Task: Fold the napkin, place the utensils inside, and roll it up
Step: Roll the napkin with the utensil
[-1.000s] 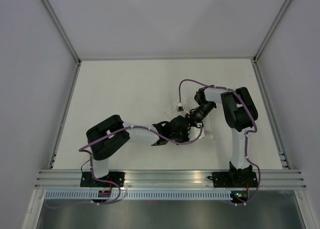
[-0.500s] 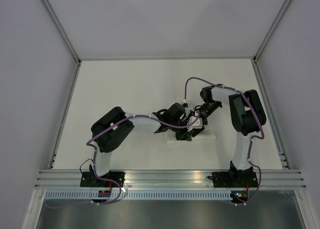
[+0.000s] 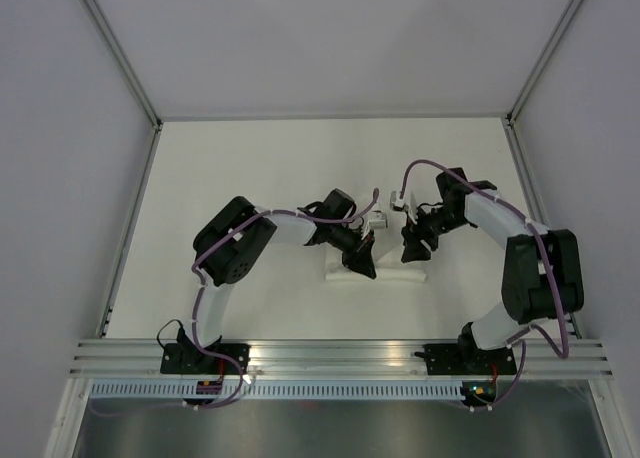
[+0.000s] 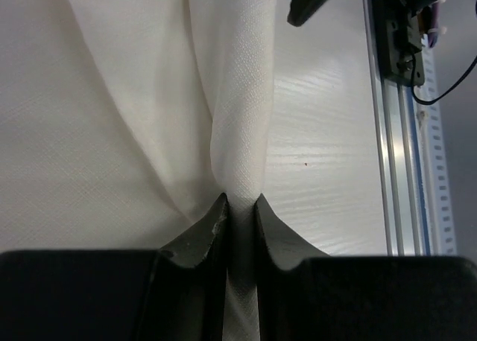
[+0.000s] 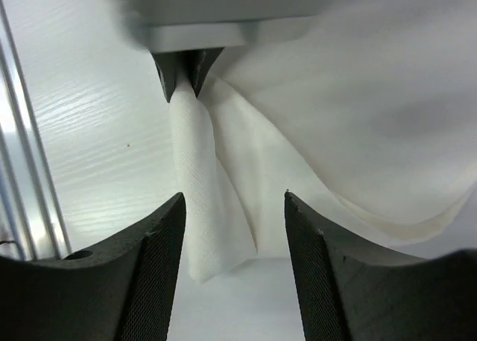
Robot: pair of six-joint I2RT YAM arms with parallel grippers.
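The white napkin [image 3: 393,274] lies spread out, its near edge raised in a fold, in front of the arms. My left gripper [image 3: 362,266] is shut on a raised fold of the napkin [image 4: 238,132], the cloth pinched between its tips [image 4: 240,203]. My right gripper [image 3: 412,250] stands open just off the napkin's right end. In the right wrist view the napkin's loose end [image 5: 197,214] lies between and just beyond the wide-apart fingers [image 5: 235,207] without touching them, and the left gripper [image 5: 186,77] shows beyond, nipping the fold. No utensils show in any view.
The aluminium rail [image 3: 340,356] runs along the table's near edge, in front of the napkin, and also shows in the left wrist view [image 4: 395,132]. Grey walls [image 3: 60,178] enclose the pale tabletop [image 3: 250,168] on three sides.
My right gripper has opened, let go of the napkin and drawn back to the right. My left gripper has stayed in about the same place, still pinching the cloth.
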